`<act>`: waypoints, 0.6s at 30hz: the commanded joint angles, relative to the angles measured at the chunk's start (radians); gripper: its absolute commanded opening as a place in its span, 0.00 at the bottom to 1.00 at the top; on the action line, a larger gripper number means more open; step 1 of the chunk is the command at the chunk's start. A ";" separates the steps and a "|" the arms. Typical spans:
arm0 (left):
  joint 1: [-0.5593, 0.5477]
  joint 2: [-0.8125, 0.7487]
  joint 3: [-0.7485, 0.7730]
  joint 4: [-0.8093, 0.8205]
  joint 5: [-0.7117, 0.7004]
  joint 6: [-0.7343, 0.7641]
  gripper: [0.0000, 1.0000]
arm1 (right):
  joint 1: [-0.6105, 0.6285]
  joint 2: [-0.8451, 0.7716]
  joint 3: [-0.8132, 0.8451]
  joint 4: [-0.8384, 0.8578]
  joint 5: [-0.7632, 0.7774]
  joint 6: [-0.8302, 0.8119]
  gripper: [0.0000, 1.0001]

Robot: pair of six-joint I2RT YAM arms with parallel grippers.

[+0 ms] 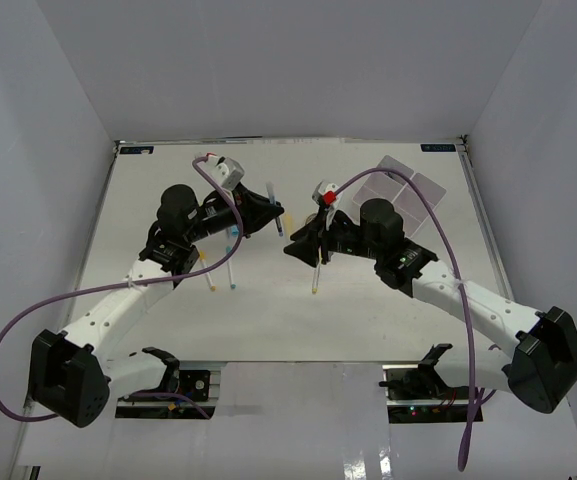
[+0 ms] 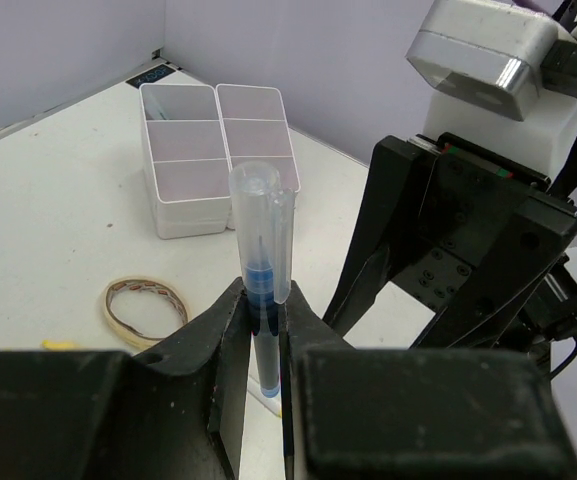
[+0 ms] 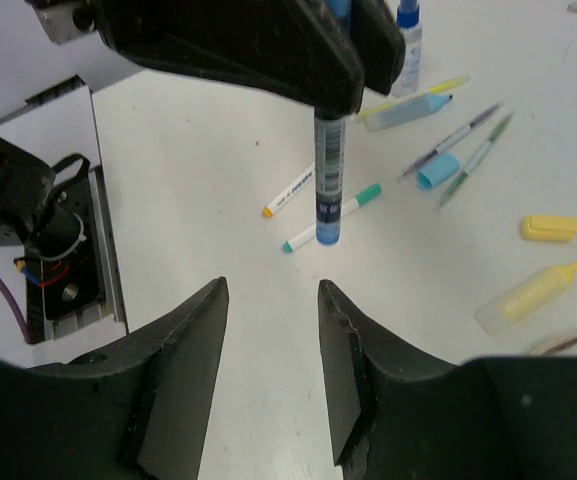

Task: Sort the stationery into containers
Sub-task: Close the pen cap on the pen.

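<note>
Between the fingers of the left gripper (image 2: pixel 258 322): a blue pen (image 2: pixel 260 235), pinched near its middle and standing upright, its clear-capped end well above the fingertips. Its lower end sticks out beneath the jaws; it clears the table (image 3: pixel 218 200). Opposite, the right gripper (image 3: pixel 270 300) faces this pen with its jaws apart at a middling width and nothing between them. The pen stands just beyond its fingertips, in line with the gap. Seen from the left wrist, the right gripper's black body sits close on the right of the held pen, not touching it. Ahead of the left hand and slightly left, well apart from it, is the white tray (image 2: pixel 193 218), divided into compartments and resting flat. Nearer, just ahead-left of the left fingers and between hand and tray, a tan roll of tape lies flat. Beyond the right fingertips, on the table past the held pen, a white pen (image 3: pixel 290 192) with an orange tip and a green-capped pen (image 3: pixel 340 210) lie close together. Farther out and to the right are a blue highlighter (image 3: pixel 406 110), a blue-capped bottle (image 3: pixel 409 45) standing upright, two thin pens (image 3: pixel 458 138) lying side by side, and a small blue block (image 3: pixel 435 174) touching them. Right of the right hand, apart from the rest, lie a yellow block (image 3: pixel 551 228) and a yellow marker (image 3: pixel 528 298).
</note>
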 commanded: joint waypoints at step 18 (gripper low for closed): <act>0.005 -0.052 0.044 -0.041 -0.131 -0.058 0.00 | 0.068 0.158 0.045 0.395 0.086 0.039 0.41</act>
